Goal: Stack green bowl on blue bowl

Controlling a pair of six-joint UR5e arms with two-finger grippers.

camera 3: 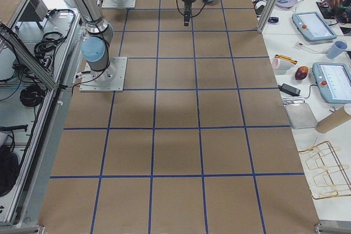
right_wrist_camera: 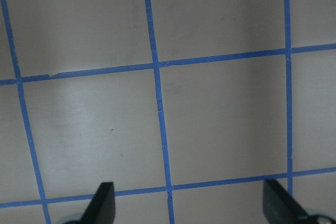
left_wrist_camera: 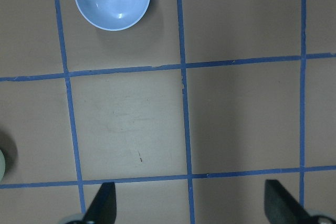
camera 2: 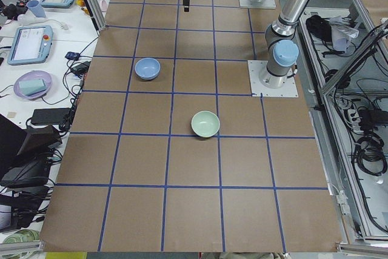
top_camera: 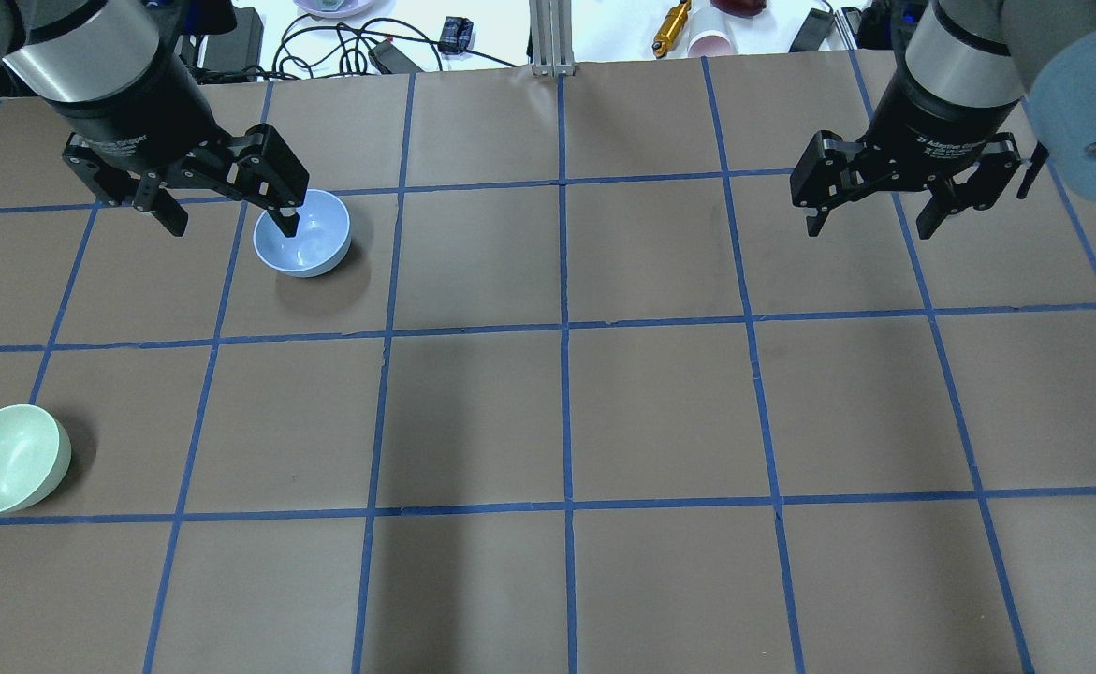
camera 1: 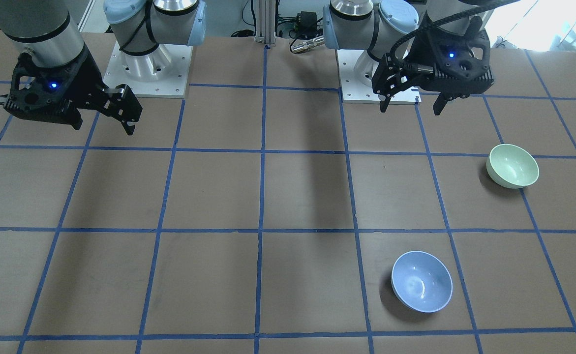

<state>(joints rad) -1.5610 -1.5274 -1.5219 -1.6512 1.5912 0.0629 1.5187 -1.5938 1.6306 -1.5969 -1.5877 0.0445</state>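
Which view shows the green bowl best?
Exterior front-facing: the green bowl sits whole and unobstructed, its inside visible. Overhead exterior also shows it whole, but at the left edge; exterior left shows it small; the left wrist view catches only a sliver; exterior right and right wrist show none of it.

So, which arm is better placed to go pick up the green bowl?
Left. The green bowl and the blue bowl both sit on the left arm's side of the table, and the left gripper hangs open near them. The right gripper, also open, is over the far half.
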